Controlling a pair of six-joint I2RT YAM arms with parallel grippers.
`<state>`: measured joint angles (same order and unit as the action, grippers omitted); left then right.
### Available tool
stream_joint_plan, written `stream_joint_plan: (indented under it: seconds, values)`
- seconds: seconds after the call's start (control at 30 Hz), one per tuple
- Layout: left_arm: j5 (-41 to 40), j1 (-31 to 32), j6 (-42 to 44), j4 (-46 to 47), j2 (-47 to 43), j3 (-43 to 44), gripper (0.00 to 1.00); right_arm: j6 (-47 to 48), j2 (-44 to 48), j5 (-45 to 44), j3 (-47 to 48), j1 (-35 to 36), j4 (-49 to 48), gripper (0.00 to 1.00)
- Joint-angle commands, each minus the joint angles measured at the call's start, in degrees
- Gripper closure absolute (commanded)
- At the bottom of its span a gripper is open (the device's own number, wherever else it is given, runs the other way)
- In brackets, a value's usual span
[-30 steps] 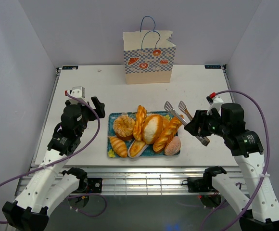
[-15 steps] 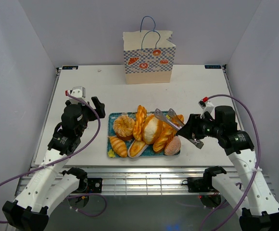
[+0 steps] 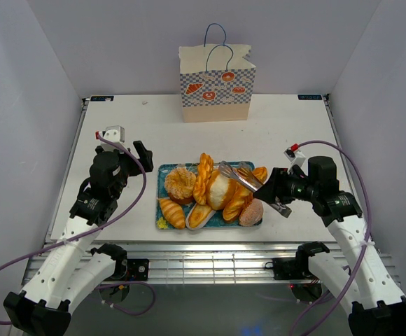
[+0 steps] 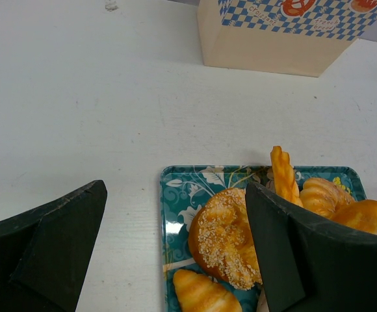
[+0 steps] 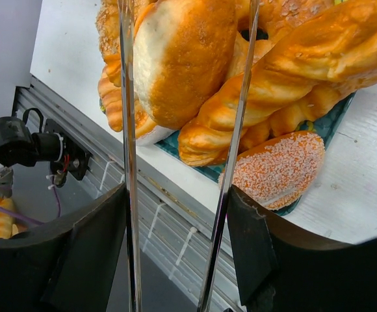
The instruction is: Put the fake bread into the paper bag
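Observation:
The fake bread is heaped on a teal floral tray in the middle of the table. My right gripper holds metal tongs. Their two arms press against my fingers and stay spread. The tongs straddle a pale split loaf, beside a twisted loaf and a sprinkled bun. My left gripper stands open and empty at the tray's left edge, near a sesame bun. The paper bag stands upright and open at the back.
The bag's base lies well beyond the tray in the left wrist view. The table's metal front rail runs just below the tray. White walls close in the table on both sides.
My right arm has moved a little left and down with the tongs, farther over the bread pile. The left arm has not moved.

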<state>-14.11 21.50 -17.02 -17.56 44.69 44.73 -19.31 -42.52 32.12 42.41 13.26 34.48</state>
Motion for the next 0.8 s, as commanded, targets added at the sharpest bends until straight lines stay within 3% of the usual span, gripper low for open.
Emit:
stream_joint_plan:
  seconds: [0.0,0.77]
  values:
    - [-0.13,0.04,0.32,-0.02,-0.21,1.24,0.02,-1.17,0.07,3.21,-1.1,0.28,-4.33,0.34]
    - [-0.04,0.04,0.4,-0.02,-0.39,1.24,0.02,-1.78,-3.18,4.36,-4.36,3.35,-8.46,0.41]
